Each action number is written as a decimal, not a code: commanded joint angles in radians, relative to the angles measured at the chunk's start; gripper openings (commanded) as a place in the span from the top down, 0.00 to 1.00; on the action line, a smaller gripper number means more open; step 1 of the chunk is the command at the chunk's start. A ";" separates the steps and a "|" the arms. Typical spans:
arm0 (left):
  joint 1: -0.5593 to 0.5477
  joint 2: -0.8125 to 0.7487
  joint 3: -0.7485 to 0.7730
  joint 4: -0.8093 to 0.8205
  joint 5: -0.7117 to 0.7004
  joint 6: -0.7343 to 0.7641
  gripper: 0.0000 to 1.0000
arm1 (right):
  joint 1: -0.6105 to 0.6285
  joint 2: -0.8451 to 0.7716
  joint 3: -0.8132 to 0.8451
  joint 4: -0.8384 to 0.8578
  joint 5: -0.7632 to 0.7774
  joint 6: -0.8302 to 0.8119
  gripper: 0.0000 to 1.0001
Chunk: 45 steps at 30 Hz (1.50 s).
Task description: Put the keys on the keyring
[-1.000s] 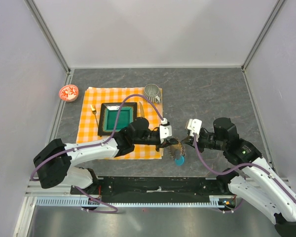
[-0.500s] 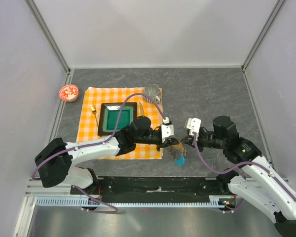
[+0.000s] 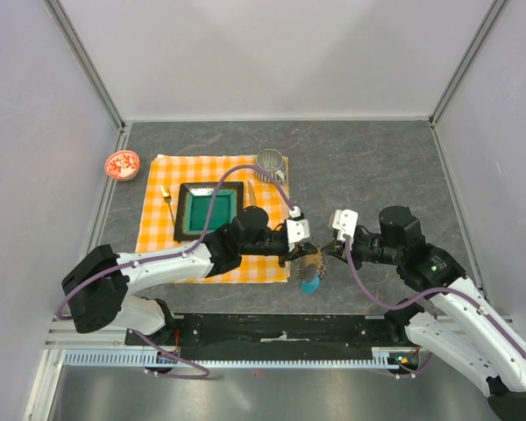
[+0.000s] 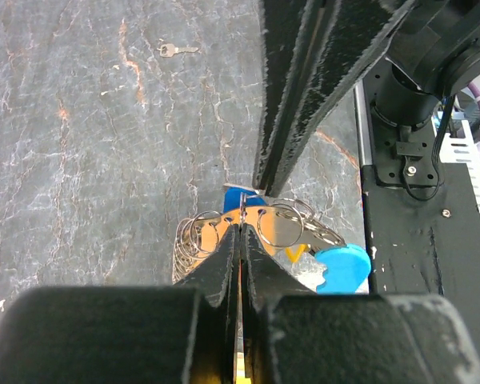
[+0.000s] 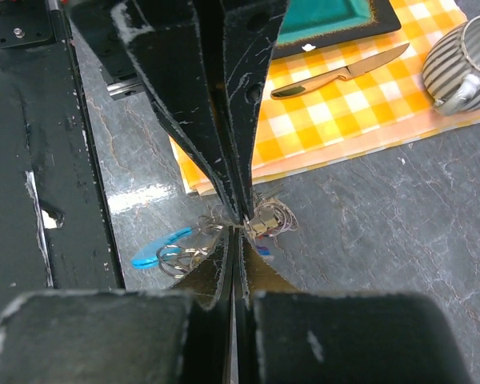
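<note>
The keyring bunch [image 3: 311, 260] of thin wire rings hangs between both grippers over the grey table, just right of the cloth's corner. Its cyan crescent tag [image 3: 312, 285] dangles below; it also shows in the left wrist view [image 4: 344, 268] and the right wrist view [image 5: 156, 250]. My left gripper [image 3: 303, 255] is shut, pinching a thin metal piece of the bunch [image 4: 242, 228]. My right gripper [image 3: 325, 255] is shut at the same cluster [image 5: 268, 220], tip to tip with the left. Small keys hang in the rings. One loose key [image 4: 176, 50] lies on the table farther off.
An orange checked cloth [image 3: 158, 237] holds a green tray [image 3: 209, 210], a ribbed grey cup [image 3: 269, 161] and a knife [image 5: 336, 76]. A red dish [image 3: 122, 164] sits at the far left. The black base rail [image 3: 280, 329] runs close below the bunch.
The cyan tag has swung slightly left under the grippers. Both arms have stayed almost still, tips together at the bunch.
</note>
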 commanded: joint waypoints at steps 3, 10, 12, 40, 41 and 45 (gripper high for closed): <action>0.009 -0.022 -0.020 0.106 -0.062 -0.103 0.98 | 0.005 -0.021 0.007 0.019 -0.019 -0.023 1.00; 0.011 -0.035 -0.046 0.159 -0.059 -0.123 0.98 | 0.003 -0.027 0.003 0.019 -0.001 -0.015 1.00; 0.012 -0.045 -0.060 0.187 -0.062 -0.121 0.98 | 0.003 -0.032 0.000 0.030 0.046 0.017 0.92; 0.012 -0.003 -0.127 0.581 -0.246 -0.144 0.98 | 0.005 -0.157 -0.079 0.327 0.300 0.391 0.62; 0.012 0.004 -0.127 0.609 -0.247 -0.146 0.98 | 0.005 -0.159 -0.083 0.333 0.309 0.393 0.62; 0.012 0.027 -0.098 0.594 -0.309 -0.173 0.98 | 0.003 -0.159 -0.103 0.366 0.335 0.442 0.57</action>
